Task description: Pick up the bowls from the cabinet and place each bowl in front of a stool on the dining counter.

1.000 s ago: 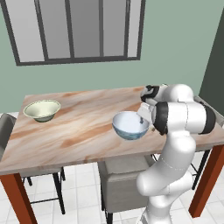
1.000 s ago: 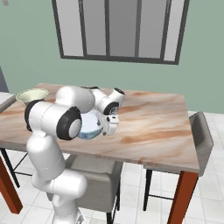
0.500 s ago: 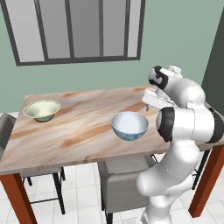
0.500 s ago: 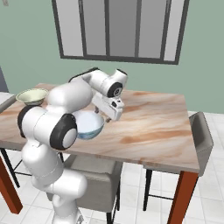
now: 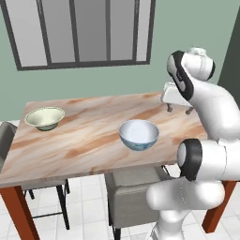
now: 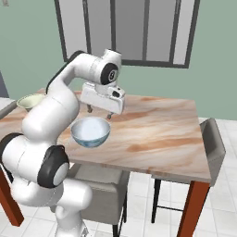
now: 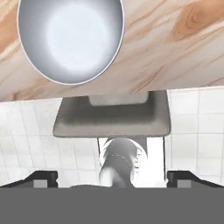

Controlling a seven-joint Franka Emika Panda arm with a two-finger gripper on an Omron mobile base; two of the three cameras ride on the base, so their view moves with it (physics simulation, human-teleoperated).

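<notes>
Bowls: blue one (image 5: 138, 134) sits on table (image 5: 89, 140) before a stool (image 5: 133, 194); I see claw (image 5: 178, 109) spread, empty, above.

A sage-green wall (image 5: 93, 84) stood behind everything, with a wide window (image 5: 79, 33) at twelve o'clock, its dark frame split by upright bars into grey panes. Below ran a pale skirting board (image 6: 217, 121). The floor (image 6: 222, 203) was white square tile with thin grey joints. At about two o'clock a dark panel (image 5: 233, 65) rose along the edge. The light was soft and even.
</notes>
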